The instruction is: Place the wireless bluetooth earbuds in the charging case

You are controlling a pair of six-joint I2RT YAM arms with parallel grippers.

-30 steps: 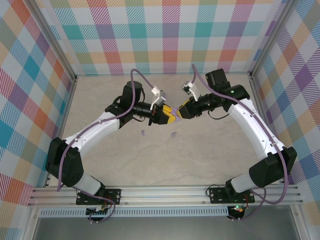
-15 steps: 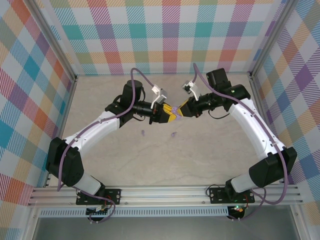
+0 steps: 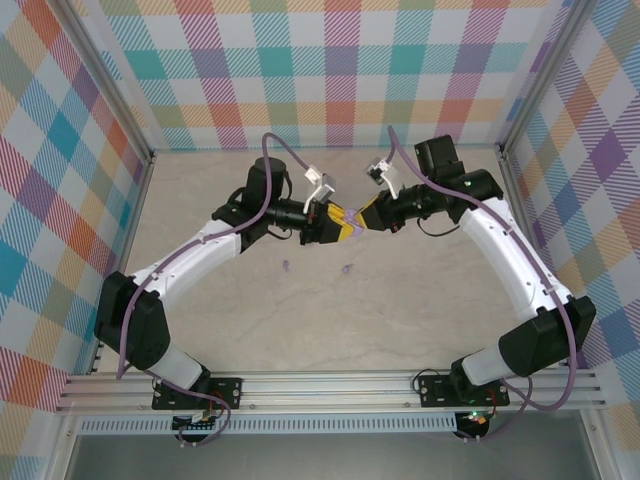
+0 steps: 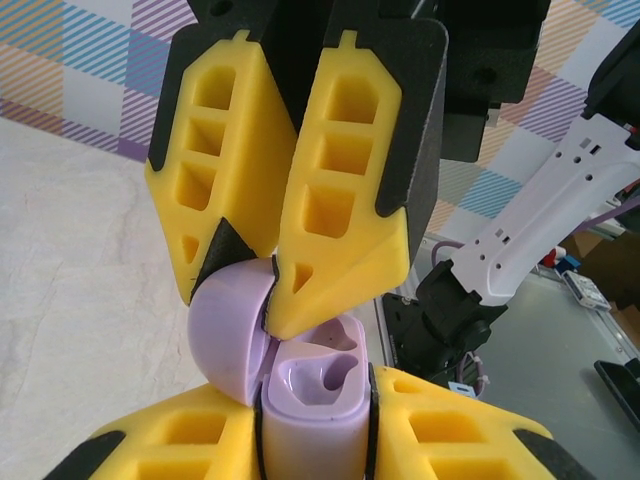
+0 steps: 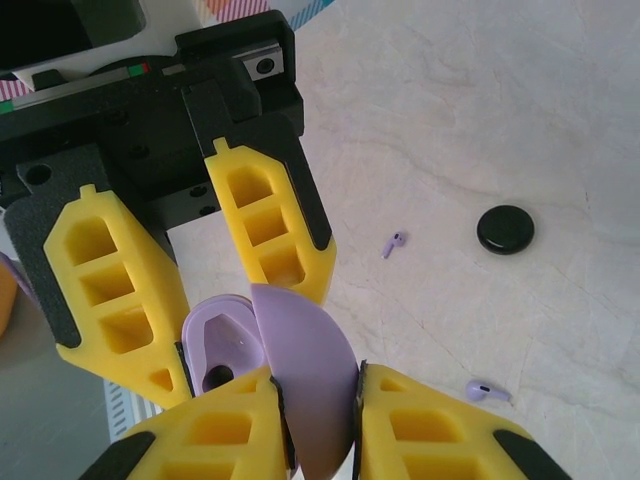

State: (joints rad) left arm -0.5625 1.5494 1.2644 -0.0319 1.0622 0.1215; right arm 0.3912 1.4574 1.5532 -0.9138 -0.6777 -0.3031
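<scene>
Plaid walls [image 3: 330, 80] in many colours box in a pale marbled table [image 3: 300, 320]; above its middle the white left arm [image 3: 190, 258] and right arm [image 3: 505, 255] reach inward and meet tip to tip, raised off the surface; the left gripper [image 3: 344, 224] has its yellow fingers [image 4: 470, 440] closed on the body of the lilac charging case [image 4: 312, 420], which sits between them with its moulded wells showing; the right gripper [image 3: 367, 217] comes from the opposite side and pinches the edge of the case's rounded lid [image 4: 232, 340] between its fingertips, the lid hinged back and open; in the right wrist view a round black disc [image 5: 505, 229] lies flat on the table, well apart from the grippers; one lilac earbud [image 5: 395, 243] lies near that disc, and a second lilac earbud [image 5: 485, 390] lies apart from it, both loose on the table and outside the case; from above both show as small specks just nearer the bases than the joined grippers.
</scene>
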